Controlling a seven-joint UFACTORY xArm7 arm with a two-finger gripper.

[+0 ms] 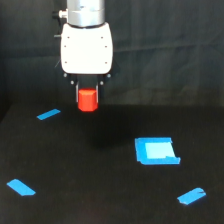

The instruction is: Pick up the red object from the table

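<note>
Black table (100, 200) with blue tape strips (48, 114); gripper (87, 100) pinching the red object (87, 100), apparently raised off the surface; lift step, next calls for steady hold.

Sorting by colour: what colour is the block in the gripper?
Bright red-orange block, seen in the exterior view.

I can see four bits of blue tape. One small strip (48, 114) lies far back on the exterior view's left. Another strip (21, 187) lies near the front on that same side. A third strip (191, 196) lies near the front on the exterior view's right. Close above it sits a blue square patch (156, 150) with a pale middle. Behind everything hangs a black curtain (170, 50).
</note>
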